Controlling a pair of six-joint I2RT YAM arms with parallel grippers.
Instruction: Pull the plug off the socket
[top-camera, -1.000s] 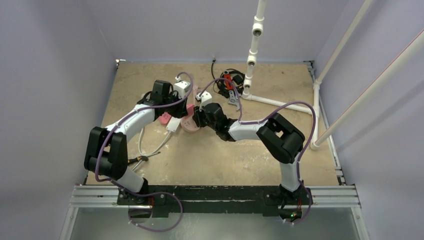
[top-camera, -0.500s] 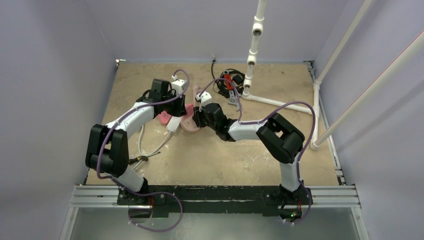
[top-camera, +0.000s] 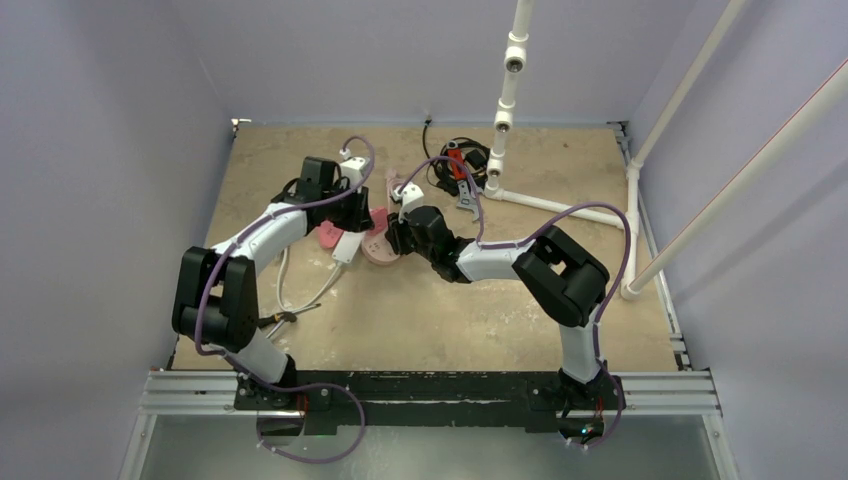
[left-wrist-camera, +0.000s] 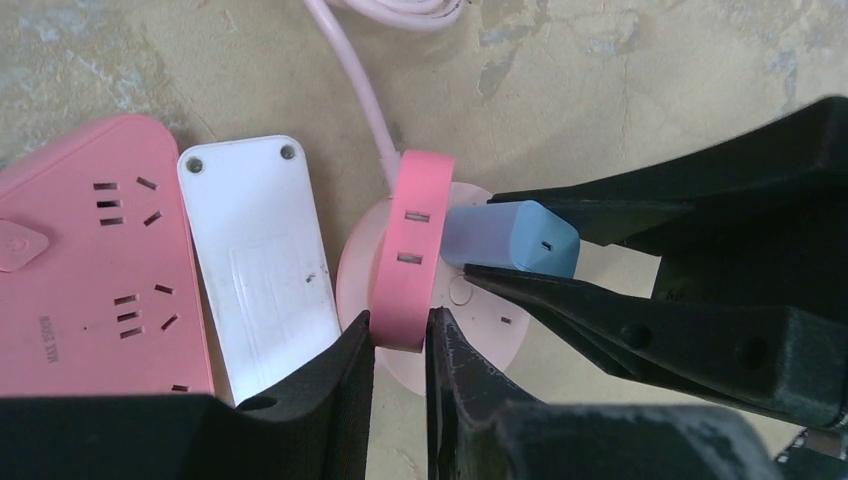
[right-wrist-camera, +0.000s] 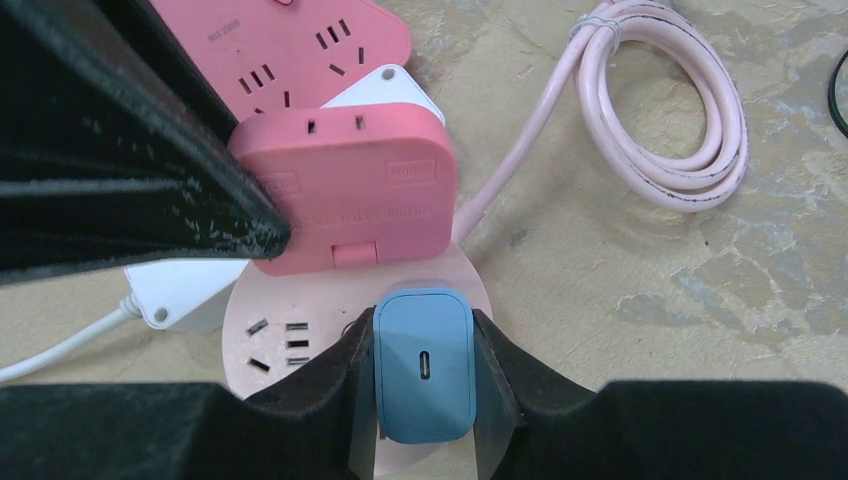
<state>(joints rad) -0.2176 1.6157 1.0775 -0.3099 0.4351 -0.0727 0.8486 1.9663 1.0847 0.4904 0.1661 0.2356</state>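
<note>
Within the right gripper's (right-wrist-camera: 422, 335) clamp, the light-blue cube plug (right-wrist-camera: 424, 375) should be pulled straight off the pink disc socket (right-wrist-camera: 300, 300). A pink block (right-wrist-camera: 345, 190) is pinched by the left gripper (left-wrist-camera: 400, 328).

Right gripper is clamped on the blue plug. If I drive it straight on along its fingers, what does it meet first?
Likely the pink block: the right gripper points across the socket's pale pink face, the plug between its fingers. The pink block sits on that line. Remaining gap unclear.

Lighting softly and evenly — casting faint shadows, blurring the right gripper (right-wrist-camera: 422, 345) along the lower edge.
</note>
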